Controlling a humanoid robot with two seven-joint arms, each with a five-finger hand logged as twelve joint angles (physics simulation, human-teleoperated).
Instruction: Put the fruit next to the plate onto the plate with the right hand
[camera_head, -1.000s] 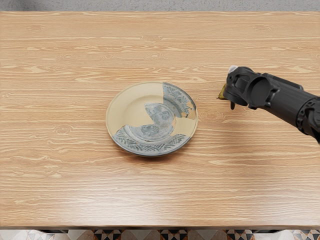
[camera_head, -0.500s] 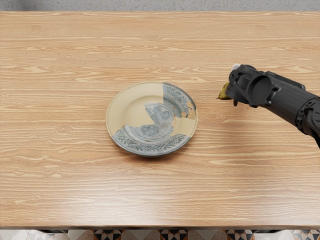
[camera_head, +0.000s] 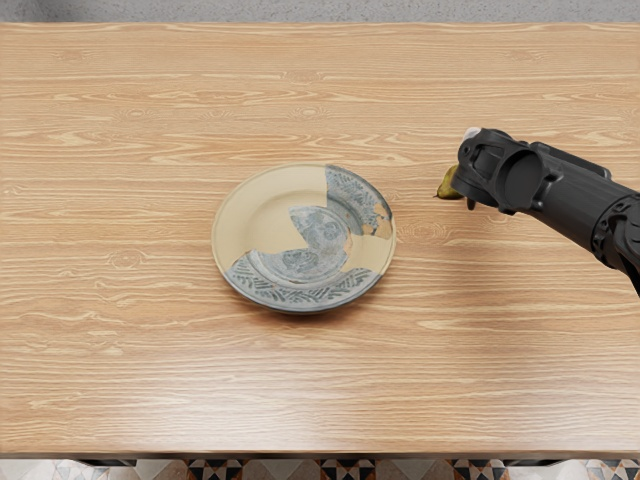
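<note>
The fruit (camera_head: 447, 186), a yellowish sliver under the right hand (camera_head: 495, 172) mid-right, seems light and smooth, best cupped mid-body; whether the fingers hold it I cannot tell.

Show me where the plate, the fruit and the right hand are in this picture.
plate (camera_head: 218, 240), head view, left rim.
fruit (camera_head: 447, 187), head view, visible yellow tip.
right hand (camera_head: 480, 170), head view, middle of hand.

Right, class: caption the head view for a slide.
Black right robot hand at yellowish fruit, right of round patterned plate.
</note>
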